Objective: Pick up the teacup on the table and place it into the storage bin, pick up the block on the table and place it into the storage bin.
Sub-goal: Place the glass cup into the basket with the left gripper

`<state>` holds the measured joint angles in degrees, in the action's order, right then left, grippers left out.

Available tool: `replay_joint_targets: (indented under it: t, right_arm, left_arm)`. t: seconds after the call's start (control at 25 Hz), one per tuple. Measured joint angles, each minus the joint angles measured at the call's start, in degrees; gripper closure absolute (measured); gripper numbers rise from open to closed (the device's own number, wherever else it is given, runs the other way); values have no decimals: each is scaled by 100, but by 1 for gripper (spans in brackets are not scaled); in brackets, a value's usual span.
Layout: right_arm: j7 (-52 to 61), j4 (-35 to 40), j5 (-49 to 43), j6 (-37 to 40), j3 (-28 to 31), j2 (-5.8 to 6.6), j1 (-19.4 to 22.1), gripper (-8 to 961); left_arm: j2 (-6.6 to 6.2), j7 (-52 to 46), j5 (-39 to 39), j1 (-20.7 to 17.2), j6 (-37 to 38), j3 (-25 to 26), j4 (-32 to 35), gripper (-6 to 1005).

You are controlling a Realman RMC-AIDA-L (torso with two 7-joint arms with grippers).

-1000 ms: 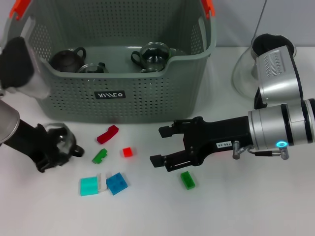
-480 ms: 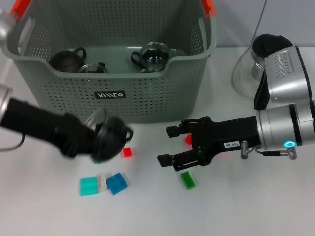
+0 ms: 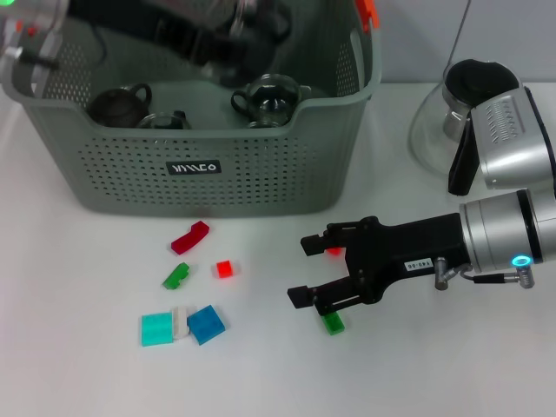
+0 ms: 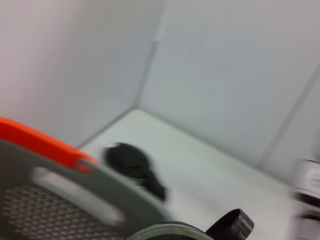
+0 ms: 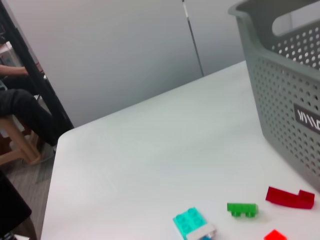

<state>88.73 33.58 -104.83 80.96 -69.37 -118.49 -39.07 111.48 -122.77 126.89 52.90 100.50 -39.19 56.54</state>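
Cup carried up over the bin by the left arm; right gripper brought down over a green block.

Since a moment ago the left gripper (image 3: 239,22) has been swung from the table up over the storage bin (image 3: 261,178); what looks like the clear teacup (image 3: 228,13) is blurred at its tip, so its grip cannot be told, and release is judged to be next. The right gripper (image 3: 310,268) has been shifted toward the green block (image 3: 332,323) and is held spread open, empty, right by it, a small red block (image 3: 334,250) just beyond. Counted in the bin: three cups, one dark (image 3: 119,104), one partly hidden (image 3: 163,120), one clear (image 3: 269,97). Counted on the table: eight blocks – red curved (image 3: 189,236), red cube (image 3: 224,268), green (image 3: 175,276), teal (image 3: 157,329), white, blue (image 3: 207,323), plus the two by the gripper. A glass jug (image 3: 452,117) is left at the right.
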Motion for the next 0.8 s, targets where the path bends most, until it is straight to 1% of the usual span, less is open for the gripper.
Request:
replay_joint_targets:
  t: [0.08,0.16,0.28,0.44,0.48,0.52,0.56,0.6,0.68,0.8]
  right_arm:
    - [79,18,-71,17,15,1,-5,29]
    - [128,33,-127,13,11,2,-16,29]
    - [134,35,-222,-26,10,-10,-44,29]
    - [136,35,-271,-30,32,-21,-65,29]
    - [136,34,-275,-32,32,-22,-72,29]
    - [136,35,-278,-35,32,-22,-73,29]
    - [136,39,-280,-57,32,-19,-75,29]
    - [136,39,-280,-57,32,-19,-75,29]
    - [136,41,-282,-74,32,-17,-76,29]
    - [136,43,-284,-86,31,-20,-88,29]
  left_arm:
    - [-134,-10,314,248,-668,-221,-456,969]
    - [-228,-15,605,462,-1281,-398,-933,969]
    - [-253,-25,998,625,-2162,-506,-1426,968]
    - [-150,-256,1376,653,-3104,-709,-1677,968]
    - [-121,-327,1434,647,-3238,-773,-1727,968]
    - [-74,-409,1523,638,-3446,-875,-1804,968]
    - [22,-471,1676,623,-3767,-1039,-1937,968]
    - [22,-471,1676,623,-3767,-1039,-1937,968]
    - [118,-481,1823,616,-4076,-1119,-2067,968]
    - [227,-486,1967,615,-4378,-1156,-2163,968]
